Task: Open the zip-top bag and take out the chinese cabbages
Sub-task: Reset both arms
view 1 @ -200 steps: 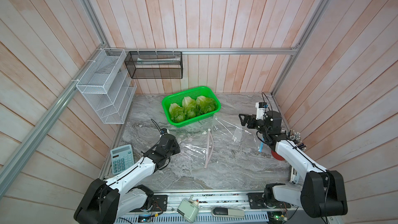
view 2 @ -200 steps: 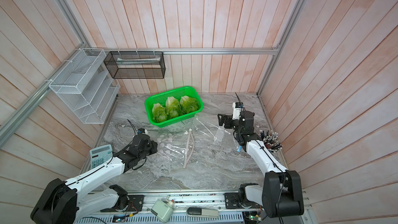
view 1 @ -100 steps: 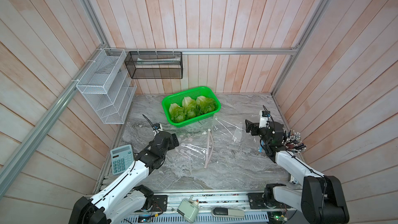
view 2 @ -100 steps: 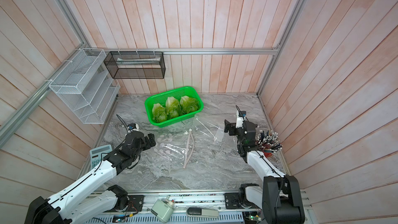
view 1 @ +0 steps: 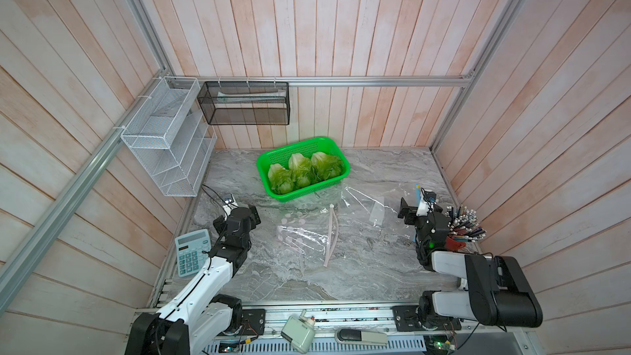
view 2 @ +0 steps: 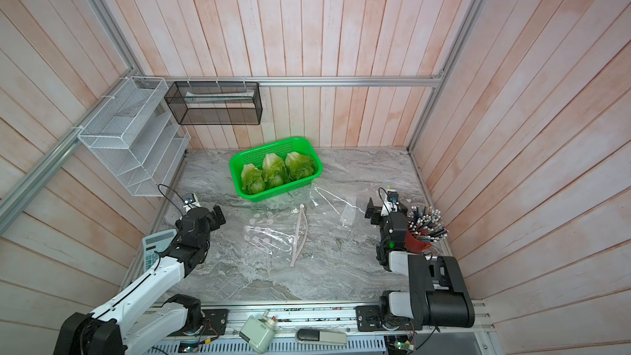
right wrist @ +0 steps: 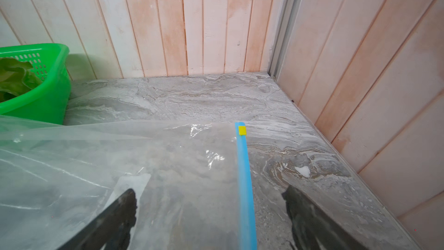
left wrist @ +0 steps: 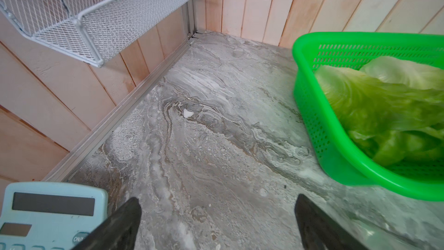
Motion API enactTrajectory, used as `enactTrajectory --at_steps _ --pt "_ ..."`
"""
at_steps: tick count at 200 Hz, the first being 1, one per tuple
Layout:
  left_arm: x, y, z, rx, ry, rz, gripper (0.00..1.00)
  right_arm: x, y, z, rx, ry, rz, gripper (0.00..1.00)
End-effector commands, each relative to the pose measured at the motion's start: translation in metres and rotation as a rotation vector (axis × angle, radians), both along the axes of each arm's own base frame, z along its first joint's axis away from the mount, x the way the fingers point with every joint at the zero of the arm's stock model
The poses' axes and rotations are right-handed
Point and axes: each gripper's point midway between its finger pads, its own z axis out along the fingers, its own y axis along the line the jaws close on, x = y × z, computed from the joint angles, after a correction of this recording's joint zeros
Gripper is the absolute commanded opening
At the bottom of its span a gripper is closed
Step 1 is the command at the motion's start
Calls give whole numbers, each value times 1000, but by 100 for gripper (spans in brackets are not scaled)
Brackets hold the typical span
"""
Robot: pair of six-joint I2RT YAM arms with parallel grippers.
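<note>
Three chinese cabbages (view 1: 300, 169) (view 2: 273, 168) (left wrist: 384, 102) lie side by side in a green basket (view 1: 297, 144) (view 2: 269, 146) at the back of the table. In front of it a clear zip-top bag (view 1: 300, 233) (view 2: 269, 233) lies flat, its pale zip strip (view 1: 330, 233) parted. A second clear bag (view 1: 362, 199) (right wrist: 168, 164) with a blue zip (right wrist: 243, 176) lies to its right. My left gripper (view 1: 254, 215) (left wrist: 217, 215) stands open over bare table, left of the bags. My right gripper (view 1: 404, 210) (right wrist: 209, 210) is open above the blue zip, holding nothing.
A pale blue calculator (view 1: 191, 251) (left wrist: 48, 212) lies by the left arm. A red cup of pens (view 1: 464, 230) stands against the right wall beside the right arm. A white wire rack (view 1: 167, 141) and a black mesh basket (view 1: 244, 107) hang on the walls.
My left gripper has opened, let go of the bag's left edge and drawn back to the left. My right arm has pulled back toward the right wall, still open.
</note>
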Motion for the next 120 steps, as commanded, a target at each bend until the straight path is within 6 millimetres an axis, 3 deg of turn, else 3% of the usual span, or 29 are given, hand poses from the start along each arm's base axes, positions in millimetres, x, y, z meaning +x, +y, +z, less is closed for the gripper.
enactTrajectory --at_steps 1,43,94,120 --pt "21 5 23 29 -154 -52 100 1 -5 11 10 -87 -20 98" --pt "29 24 13 44 -241 -85 100 9 0 2 4 -72 9 98" --pt "54 11 8 122 -224 -236 100 15 0 -3 3 -30 10 98" --pt "54 2 8 133 -227 -310 100 15 -1 -3 3 -27 8 98"
